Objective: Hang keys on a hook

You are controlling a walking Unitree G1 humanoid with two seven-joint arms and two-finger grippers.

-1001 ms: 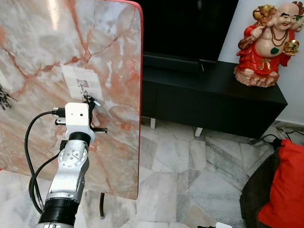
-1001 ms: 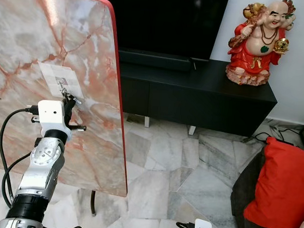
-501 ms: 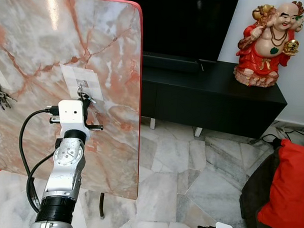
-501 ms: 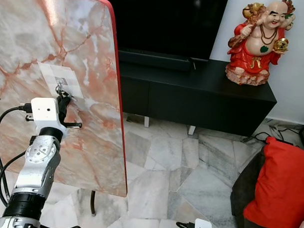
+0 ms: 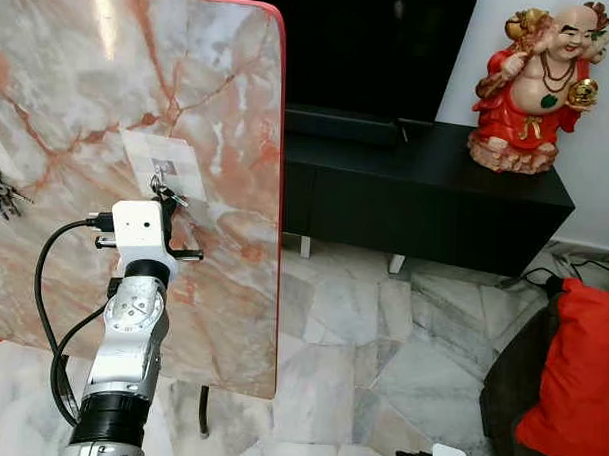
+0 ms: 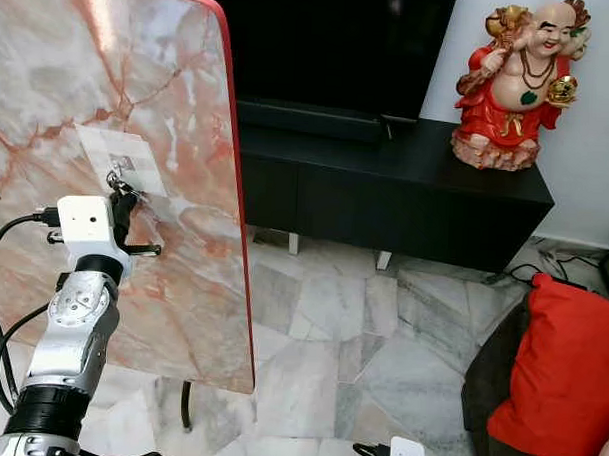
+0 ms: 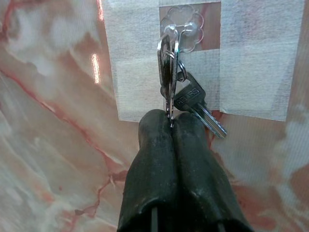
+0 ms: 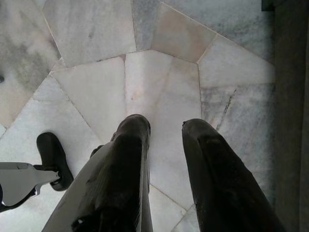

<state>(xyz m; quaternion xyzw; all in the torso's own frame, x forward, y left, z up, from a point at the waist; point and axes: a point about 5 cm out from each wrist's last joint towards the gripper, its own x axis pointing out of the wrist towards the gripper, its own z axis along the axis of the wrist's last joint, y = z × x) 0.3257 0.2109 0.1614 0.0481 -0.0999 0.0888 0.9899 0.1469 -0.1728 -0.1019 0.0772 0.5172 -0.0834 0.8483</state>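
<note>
The left gripper (image 7: 171,124) is closed tight on the keys (image 7: 186,96) — their ring is at the hook (image 7: 179,33). The right gripper (image 8: 164,126) hangs open, holding nothing.

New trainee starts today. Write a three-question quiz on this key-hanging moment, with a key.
1. True or false: the left gripper is shut on the keys.
2. What is the clear hook fixed to? A) the black TV cabinet B) the marble panel C) the red cushion
3. Fill in: the right gripper, hanging over the floor, is ____.

Key: 1 true, its fingertips pinch the bunch just below the hook. 2 B. 3 open, with nothing between its fingers.
</note>
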